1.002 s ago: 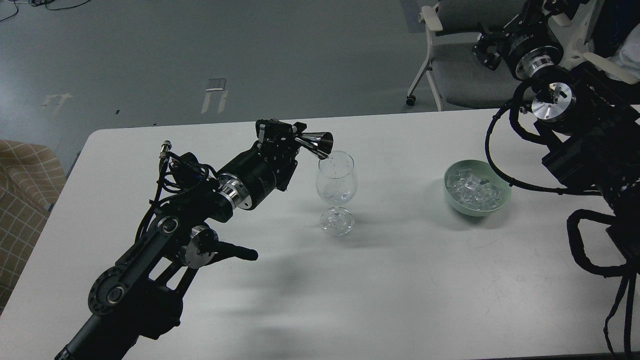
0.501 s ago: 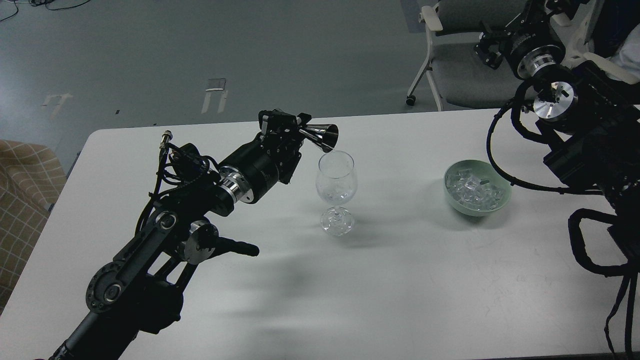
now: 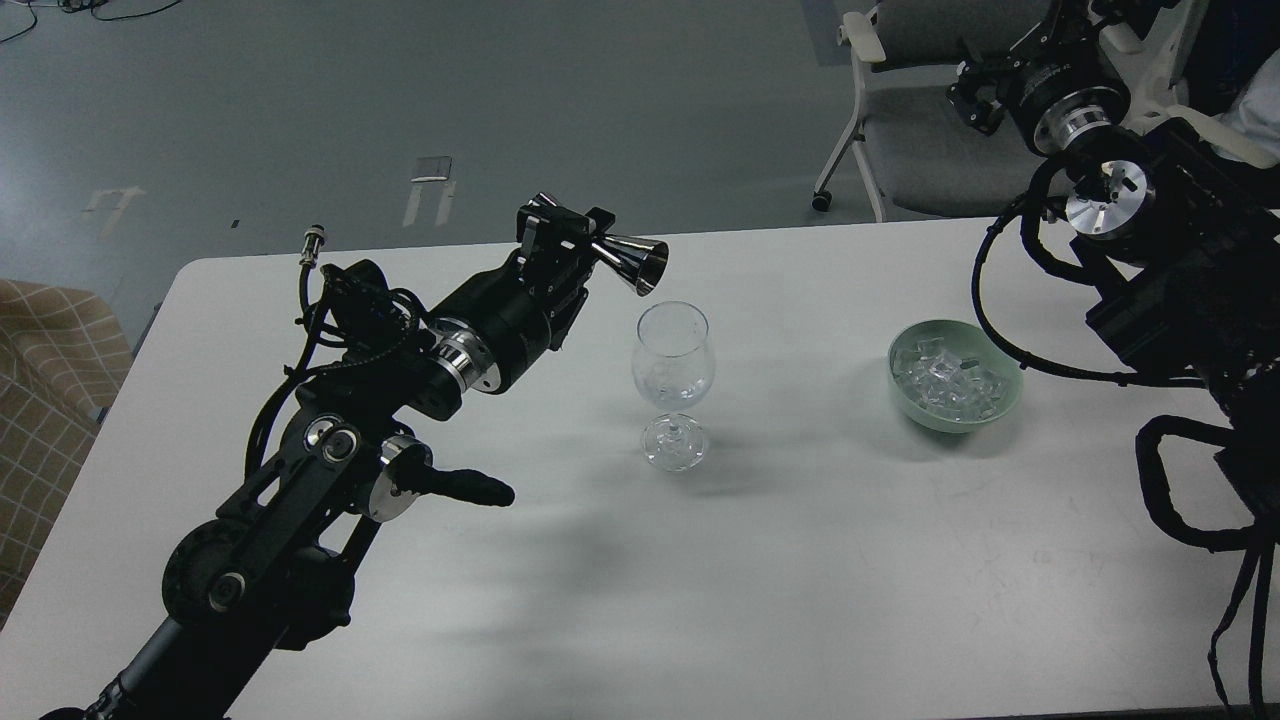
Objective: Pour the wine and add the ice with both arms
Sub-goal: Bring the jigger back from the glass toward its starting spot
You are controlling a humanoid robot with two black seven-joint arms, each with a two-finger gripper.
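Head view: my left gripper point(image 3: 588, 243) pinching steel jigger point(image 3: 632, 265), jigger lying near-horizontal, mouth above and left of wine glass point(image 3: 673, 385), not touching. Wine in glass barely discernible. Ice point(image 3: 948, 382) heaped in green bowl point(image 3: 1008, 390) on white table point(image 3: 800, 580), right of glass. My right gripper point(image 3: 975, 95) raised far right; finger state cannot tell.

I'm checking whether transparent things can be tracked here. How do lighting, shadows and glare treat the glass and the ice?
Head view: soft, even light; the arms throw blurred grey shadows on the white table. The wine glass is faint, outlined by rim and base glints; any liquid in it is barely discernible. The ice glints whitish in the green bowl. The metal jigger in the left gripper shows bright highlights. Focus is sharp.
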